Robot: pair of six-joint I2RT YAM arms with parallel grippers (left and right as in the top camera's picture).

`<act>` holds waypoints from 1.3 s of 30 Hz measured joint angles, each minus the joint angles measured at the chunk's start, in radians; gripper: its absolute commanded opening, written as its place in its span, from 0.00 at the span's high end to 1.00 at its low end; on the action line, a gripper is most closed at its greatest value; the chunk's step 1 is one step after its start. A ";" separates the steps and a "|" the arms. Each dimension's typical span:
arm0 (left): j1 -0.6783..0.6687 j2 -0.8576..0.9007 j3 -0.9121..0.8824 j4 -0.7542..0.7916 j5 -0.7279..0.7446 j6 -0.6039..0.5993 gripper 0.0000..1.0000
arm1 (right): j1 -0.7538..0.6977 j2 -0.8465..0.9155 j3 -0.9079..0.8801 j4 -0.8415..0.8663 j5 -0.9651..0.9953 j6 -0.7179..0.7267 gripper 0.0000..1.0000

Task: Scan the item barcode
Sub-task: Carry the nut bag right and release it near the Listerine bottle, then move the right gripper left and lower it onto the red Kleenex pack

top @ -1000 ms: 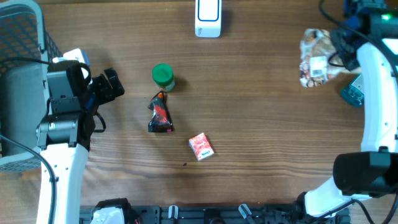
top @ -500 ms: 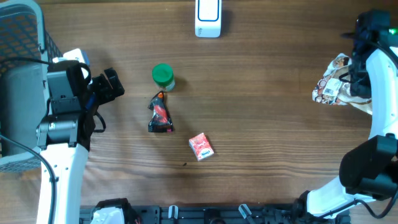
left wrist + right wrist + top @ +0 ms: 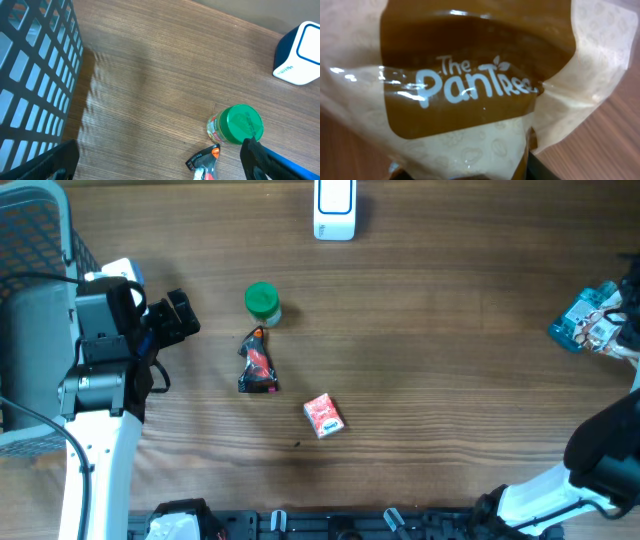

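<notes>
In the right wrist view a brown and cream snack bag [image 3: 470, 85] printed "The Pantree" fills the picture, and my right gripper [image 3: 467, 172] is partly open around it over wood. The overhead view shows part of that bag and of the right gripper at the right edge. The white and blue scanner [image 3: 334, 208] stands at the table's far edge. My left gripper [image 3: 185, 315] hangs open and empty at the left, near a green-lidded jar [image 3: 262, 302] and a black and red pouch [image 3: 258, 363]. In the left wrist view my left gripper [image 3: 160, 165] frames the pouch [image 3: 205, 162], the jar [image 3: 240, 125] and the scanner [image 3: 300, 55].
A small red box [image 3: 323, 416] lies near the middle front. A teal bottle with a white label [image 3: 580, 328] sits at the right edge. A dark mesh basket [image 3: 40, 220] stands at the far left, beside the left arm.
My right arm has swung the snack bag rightward, to the edge of the overhead view, uncovering the teal bottle. The left arm has not moved.
</notes>
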 measured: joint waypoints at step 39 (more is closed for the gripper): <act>0.000 0.000 0.000 0.000 0.000 0.000 0.00 | 1.228 -0.175 -0.110 -0.160 -0.866 0.102 0.00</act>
